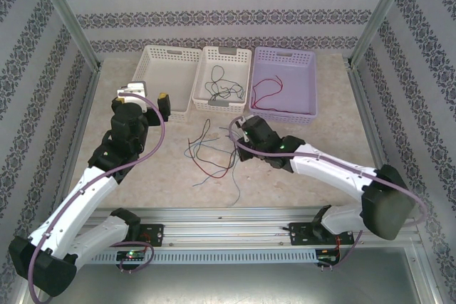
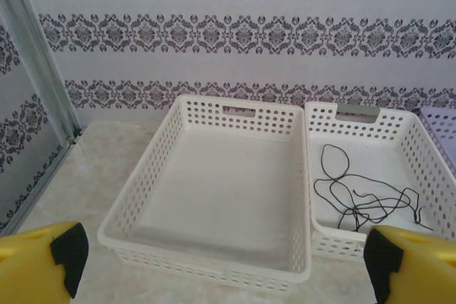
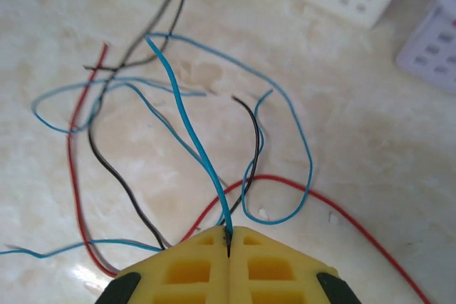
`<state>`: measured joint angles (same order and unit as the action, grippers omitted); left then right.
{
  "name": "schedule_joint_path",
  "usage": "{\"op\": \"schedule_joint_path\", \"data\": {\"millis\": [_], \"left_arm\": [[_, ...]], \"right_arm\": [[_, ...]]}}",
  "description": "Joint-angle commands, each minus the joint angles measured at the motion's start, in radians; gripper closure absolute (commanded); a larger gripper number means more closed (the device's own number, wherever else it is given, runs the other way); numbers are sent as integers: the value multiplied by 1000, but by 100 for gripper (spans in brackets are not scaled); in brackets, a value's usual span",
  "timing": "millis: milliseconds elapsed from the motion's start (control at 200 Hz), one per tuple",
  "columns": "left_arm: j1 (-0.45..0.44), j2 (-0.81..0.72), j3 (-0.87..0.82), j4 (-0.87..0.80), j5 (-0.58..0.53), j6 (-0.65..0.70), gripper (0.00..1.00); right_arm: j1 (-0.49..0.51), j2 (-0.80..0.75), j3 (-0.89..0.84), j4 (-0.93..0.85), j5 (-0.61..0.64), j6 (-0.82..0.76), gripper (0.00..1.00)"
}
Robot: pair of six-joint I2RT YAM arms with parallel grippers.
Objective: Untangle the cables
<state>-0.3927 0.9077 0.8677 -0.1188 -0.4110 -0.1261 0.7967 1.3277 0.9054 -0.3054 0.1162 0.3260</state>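
the right gripper (image 3: 228, 247) is clamped shut on a blue cable (image 3: 189, 126), the strand nipped in the seam between its yellow fingers (image 3: 185, 272). from that pinch the blue cable runs almost straight away from the gripper, forward and a little left in the wrist view, so its long axis lies nearly in line with the gripper's reach. i judge that a lift or a draw back toward the arm would pull it lengthwise out of the bunch. close around the pinch, a red cable (image 3: 75, 176) curves in under the gripper and a black cable (image 3: 114, 169) runs beside it. further out, the held strand crosses other blue loops, and those crossings are what could drag along. in the top view the rest of the cables (image 1: 214, 154) lie loose on the table (image 1: 328, 126), just left of the right gripper, which is plainly the nearer arm. the left gripper (image 1: 146, 101) hangs with its jaws wide open, well apart from the tangle, at the near rim of the left white basket (image 2: 214, 108). beyond, the middle white basket (image 2: 356, 115) holds a dark cable (image 2: 356, 201) and the lilac basket (image 1: 285, 58) holds a second red cable (image 1: 267, 94).
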Motion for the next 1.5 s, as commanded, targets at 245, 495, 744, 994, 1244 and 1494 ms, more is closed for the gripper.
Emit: {"op": "schedule_joint_path", "data": {"millis": [245, 495, 744, 994, 1244, 1494], "left_arm": [[-9, -34, -20, 53, -40, 23, 0], [-9, -39, -23, 59, -50, 25, 0], [-10, -41, -32, 69, -55, 30, 0], [-10, -54, -37, 79, -61, 32, 0], [-9, -59, -42, 81, -62, 28, 0], [-15, -58, -57, 95, -84, 35, 0]], "right_arm": [[44, -47, 398, -216, 4, -86, 100], [70, 47, 751, -328, -57, -113, 100], [71, 245, 1070, -441, -156, -137, 100], [8, 498, 1371, -513, -352, -78, 100], [-19, 791, 1850, -714, -426, -58, 100], [-44, 775, 1760, -657, -458, -52, 100]]}}
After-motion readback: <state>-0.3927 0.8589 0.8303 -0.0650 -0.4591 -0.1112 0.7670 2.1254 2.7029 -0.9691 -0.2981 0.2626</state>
